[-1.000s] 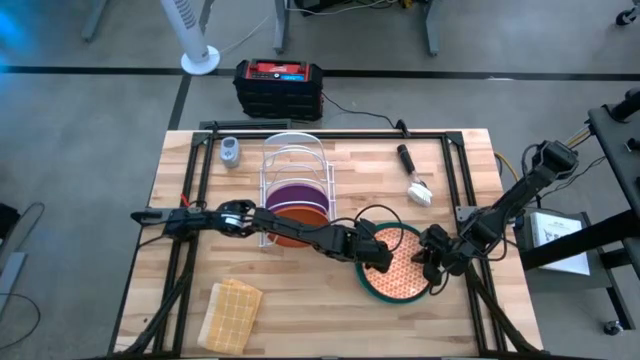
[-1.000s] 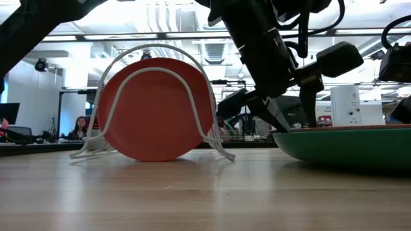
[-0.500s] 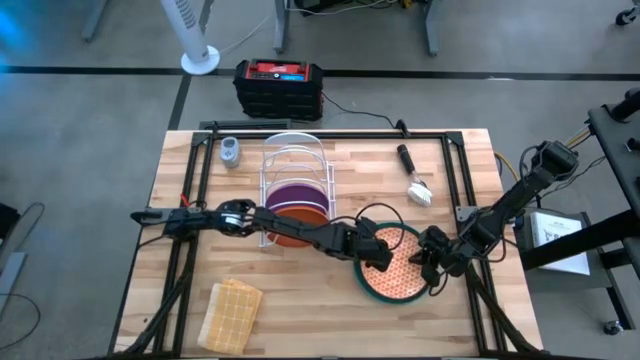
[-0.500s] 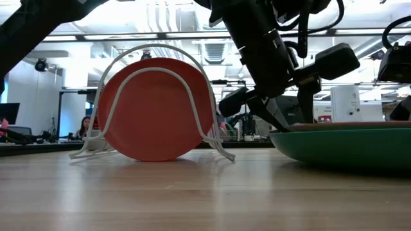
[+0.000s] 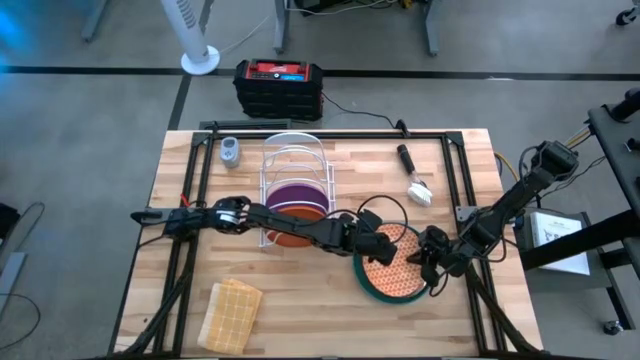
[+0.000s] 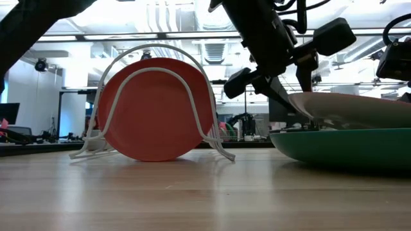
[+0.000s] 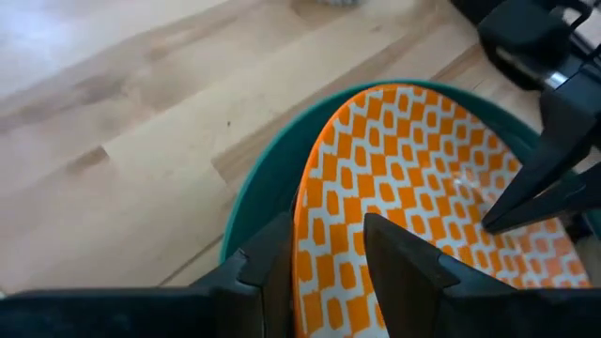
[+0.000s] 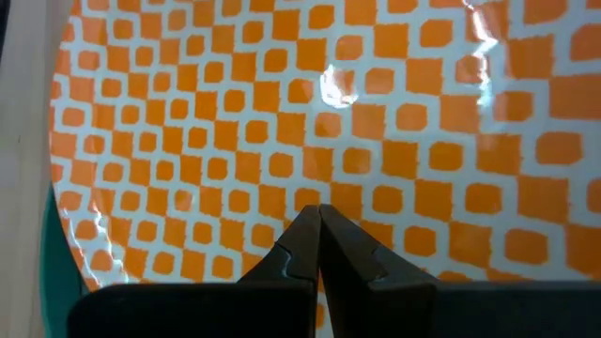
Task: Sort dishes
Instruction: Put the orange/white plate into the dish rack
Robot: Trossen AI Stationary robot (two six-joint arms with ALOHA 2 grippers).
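Observation:
The orange-patterned plate (image 5: pixel 397 268) lies inside the larger teal-green plate (image 5: pixel 372 288) at the table's right front. Its left rim is raised, so its pale underside (image 6: pixel 350 108) shows in the low view. My left gripper (image 5: pixel 371 246) reaches in from the left and is part open around that raised rim. My right gripper (image 5: pixel 430 262) is shut, its tips on the plate's right part. A purple plate (image 5: pixel 296 192) and a plain orange plate (image 6: pixel 154 109) stand on edge in the white wire rack (image 5: pixel 293 160). My left gripper has the patterned plate's left rim (image 7: pixel 308 221) between its two fingers, one finger (image 7: pixel 399 263) on the patterned face and the other (image 7: pixel 272 272) on the underside. It comes slanting down from the table's left. The plate tilts, its right part still in the teal plate. My right gripper has its shut fingertips (image 8: pixel 319 221) on the plate's patterned face (image 8: pixel 324 174), near its right side. The fingers come slanting down from the table's right.
A tan woven cloth (image 5: pixel 230 312) lies at the front left. A dish brush (image 5: pixel 414 180) lies at the back right and a small grey object (image 5: pixel 230 152) at the back left. A black and red box (image 5: pixel 278 86) stands on the floor beyond the far edge.
My left gripper has risen a little with the patterned plate's left rim. The plate, which lay flat in the teal plate, is now tipped up on that side while its right part has stayed down.

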